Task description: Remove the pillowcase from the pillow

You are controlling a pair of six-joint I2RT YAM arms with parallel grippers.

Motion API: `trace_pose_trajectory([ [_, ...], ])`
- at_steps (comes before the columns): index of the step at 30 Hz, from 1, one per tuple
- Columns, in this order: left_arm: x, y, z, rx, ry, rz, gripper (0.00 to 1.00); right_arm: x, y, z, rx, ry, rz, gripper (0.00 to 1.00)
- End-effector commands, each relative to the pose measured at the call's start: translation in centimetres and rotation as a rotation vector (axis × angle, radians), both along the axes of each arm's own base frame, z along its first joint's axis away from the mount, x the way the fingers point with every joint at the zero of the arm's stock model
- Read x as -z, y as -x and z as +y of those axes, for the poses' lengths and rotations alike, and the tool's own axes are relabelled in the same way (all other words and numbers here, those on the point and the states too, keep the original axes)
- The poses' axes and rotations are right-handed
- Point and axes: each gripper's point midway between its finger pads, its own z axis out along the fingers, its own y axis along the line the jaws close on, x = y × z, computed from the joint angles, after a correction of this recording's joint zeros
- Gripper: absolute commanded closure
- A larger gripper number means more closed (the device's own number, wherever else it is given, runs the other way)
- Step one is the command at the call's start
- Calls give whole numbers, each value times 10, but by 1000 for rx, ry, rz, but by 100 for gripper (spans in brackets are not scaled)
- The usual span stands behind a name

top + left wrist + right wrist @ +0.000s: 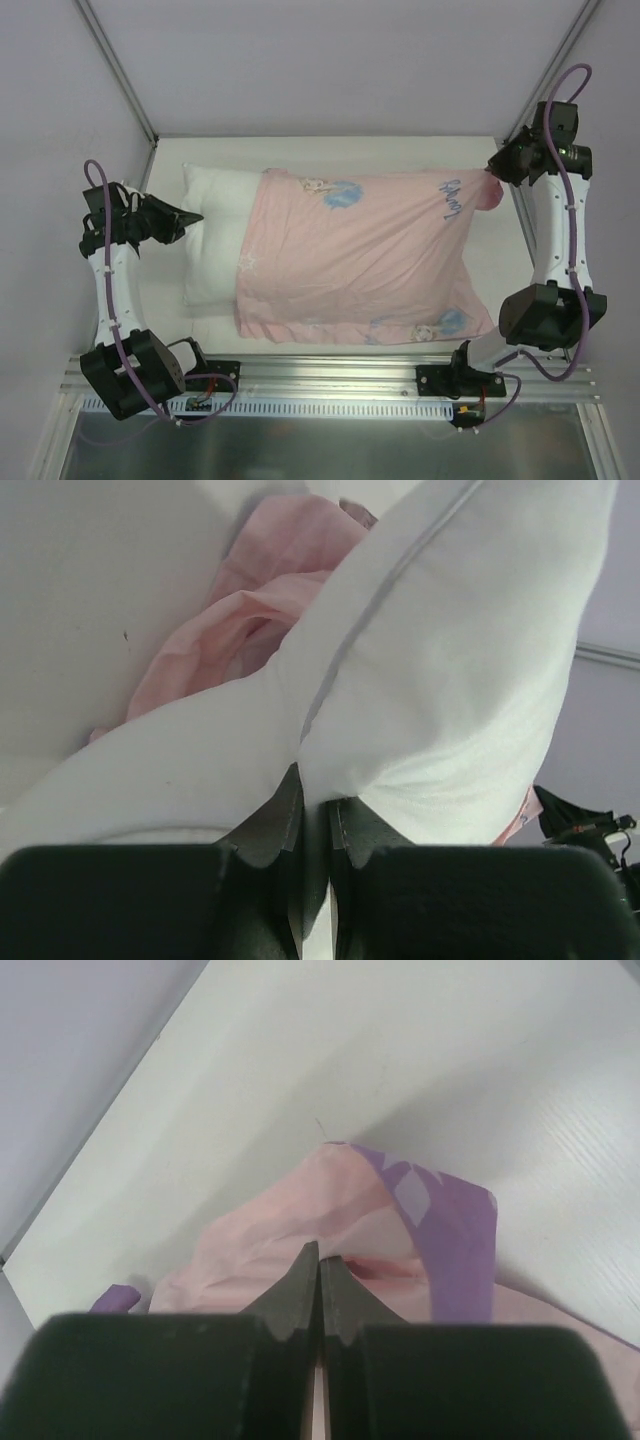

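The pale pink pillowcase [365,255] covers most of the white pillow [215,235], whose left end sticks out bare. My left gripper [185,217] is shut on the pillow's left edge; in the left wrist view white pillow fabric [420,680] is pinched between the jaws [314,798], with pink pillowcase [250,610] bunched behind. My right gripper [497,175] is shut on the pillowcase's far right corner; in the right wrist view the jaws [321,1260] pinch pink fabric [290,1220] next to a purple fold [455,1230].
The white tabletop [350,150] is bounded by grey walls and metal frame posts [115,65]. The near edge has an aluminium rail [330,380] with both arm bases. A narrow strip of table shows behind the pillow.
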Motion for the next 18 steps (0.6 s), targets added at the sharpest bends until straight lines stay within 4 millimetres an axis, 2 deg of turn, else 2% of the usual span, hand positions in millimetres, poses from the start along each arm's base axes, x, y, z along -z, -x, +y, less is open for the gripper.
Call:
trace_pose_trajectory([
  [1,-38,-6,26,-96,-63,-107,100,-1,7,-48,101,120,-17,99],
  [6,-42,-6,38,-144,-49,-106,100,4,23,-80,179,105,-3,99],
  [11,-46,-6,47,-181,-32,-105,100,-6,42,-123,312,63,-44,99],
  [13,-50,-9,50,-193,-27,-107,100,-17,43,-127,317,77,-67,99],
  [16,-60,-14,52,-199,-21,-123,100,-23,42,-116,270,70,-77,99],
  [18,-69,-14,53,-200,-30,-145,100,-20,42,-106,241,115,-54,99],
])
